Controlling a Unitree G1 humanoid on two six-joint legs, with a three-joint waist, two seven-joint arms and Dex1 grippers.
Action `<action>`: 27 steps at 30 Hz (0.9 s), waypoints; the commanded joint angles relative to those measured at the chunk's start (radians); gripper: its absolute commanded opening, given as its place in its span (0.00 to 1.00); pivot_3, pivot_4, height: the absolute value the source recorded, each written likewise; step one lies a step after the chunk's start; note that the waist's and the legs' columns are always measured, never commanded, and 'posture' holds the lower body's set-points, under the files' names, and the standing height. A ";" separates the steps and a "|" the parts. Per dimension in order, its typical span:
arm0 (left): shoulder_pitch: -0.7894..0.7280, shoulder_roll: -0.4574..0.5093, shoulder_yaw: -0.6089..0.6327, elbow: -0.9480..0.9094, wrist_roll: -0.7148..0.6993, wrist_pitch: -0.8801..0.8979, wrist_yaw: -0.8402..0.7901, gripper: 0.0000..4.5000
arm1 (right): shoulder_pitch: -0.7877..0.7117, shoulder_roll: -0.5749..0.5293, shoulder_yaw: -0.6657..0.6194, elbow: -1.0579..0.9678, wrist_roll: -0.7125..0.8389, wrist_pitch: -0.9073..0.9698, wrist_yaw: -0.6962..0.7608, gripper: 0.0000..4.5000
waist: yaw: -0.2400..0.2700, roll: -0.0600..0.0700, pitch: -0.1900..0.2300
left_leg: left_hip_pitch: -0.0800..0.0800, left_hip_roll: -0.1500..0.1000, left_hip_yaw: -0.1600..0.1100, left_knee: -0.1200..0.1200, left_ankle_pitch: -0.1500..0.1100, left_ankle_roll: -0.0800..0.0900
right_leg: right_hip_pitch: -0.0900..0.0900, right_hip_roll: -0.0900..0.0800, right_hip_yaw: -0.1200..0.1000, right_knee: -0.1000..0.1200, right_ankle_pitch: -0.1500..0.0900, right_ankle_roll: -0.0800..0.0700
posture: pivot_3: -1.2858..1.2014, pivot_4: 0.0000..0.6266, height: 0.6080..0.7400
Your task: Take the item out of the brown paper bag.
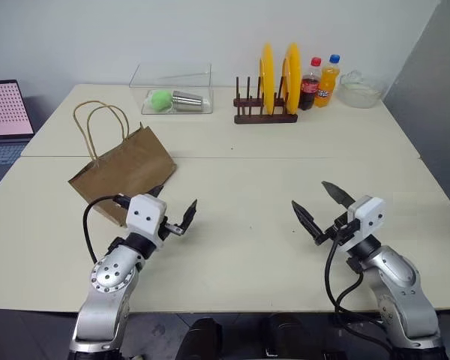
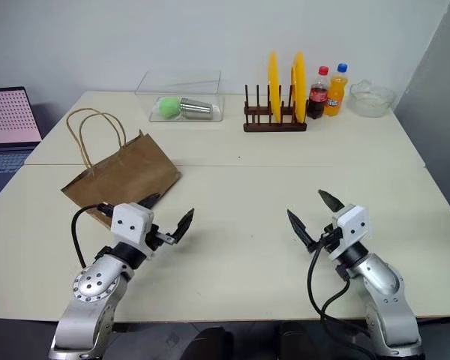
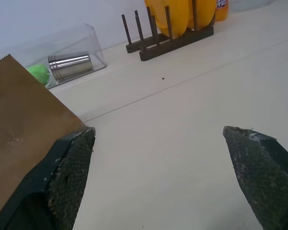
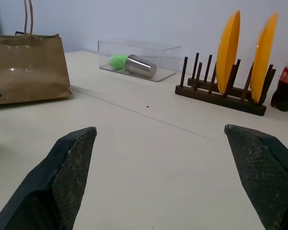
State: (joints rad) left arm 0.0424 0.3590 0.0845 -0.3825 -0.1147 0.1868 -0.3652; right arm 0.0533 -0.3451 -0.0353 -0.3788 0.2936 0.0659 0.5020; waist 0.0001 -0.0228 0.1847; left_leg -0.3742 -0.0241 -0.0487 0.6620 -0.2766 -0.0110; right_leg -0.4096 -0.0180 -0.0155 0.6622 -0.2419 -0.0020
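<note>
The left gripper (image 1: 173, 211) stood released, its two black fingers spread wide above the cream table (image 1: 240, 180) and grasping nothing; one finger hung just beside the near edge of the brown kraft paper bag (image 1: 127, 169). The right gripper (image 1: 321, 207) was likewise spread wide and empty, well apart from the bag over bare tabletop. The bag stood upright on the robot's left, its two thin tan loop handles (image 1: 99, 124) pointing up; what it held could not be seen, so the item to be taken out was hidden from sight. Farther back sat a clear plastic box (image 1: 172, 88) holding a silver metal cup (image 1: 187, 100) on its side and a green ball (image 1: 161, 99). Beside it a dark wooden rack (image 1: 265, 114) held two upright yellow plates (image 1: 279, 75). Next came a red-capped cola bottle (image 1: 310, 85) and a blue-capped orange soda bottle (image 1: 327, 82), their labels too small to read, then a clear glass bowl (image 1: 359, 90). A laptop (image 1: 5, 120) sat at the far left.
</note>
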 commanded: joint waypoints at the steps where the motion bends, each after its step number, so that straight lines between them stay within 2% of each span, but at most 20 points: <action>1: -0.021 0.004 0.000 -0.031 -0.015 -0.008 -0.011 1.00 | -0.016 -0.001 -0.003 -0.013 -0.006 -0.034 0.008 1.00 | 0.000 0.000 0.000 | 0.000 0.000 0.000 0.000 0.000 0.000 | 0.000 0.000 0.000 0.000 0.000 0.000 | 0.52 0.24 1.00; 18: -0.033 0.001 -0.042 -0.003 0.014 -0.029 -0.020 1.00 | -0.002 -0.009 0.004 -0.010 -0.017 -0.052 0.007 1.00 | 0.000 0.000 0.000 | 0.000 0.000 0.000 0.000 0.000 0.000 | 0.000 0.000 0.000 0.000 0.000 0.000 | 0.52 0.24 1.00; 27: -0.021 -0.010 -0.019 -0.002 0.007 -0.039 -0.004 1.00 | 0.009 -0.005 0.017 0.002 -0.025 -0.070 0.017 1.00 | 0.000 0.000 0.000 | 0.000 0.000 0.000 0.000 0.000 0.000 | 0.000 0.000 0.000 0.000 0.000 0.000 | 0.52 0.24 1.00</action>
State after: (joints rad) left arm 0.0215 0.3501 0.0466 -0.3621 -0.1075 0.1732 -0.3814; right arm 0.0625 -0.3483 -0.0155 -0.3670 0.2649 0.0256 0.5053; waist 0.0001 -0.0228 0.1847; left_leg -0.3743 -0.0241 -0.0487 0.6620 -0.2766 -0.0110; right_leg -0.4097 -0.0180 -0.0154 0.6621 -0.2419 -0.0020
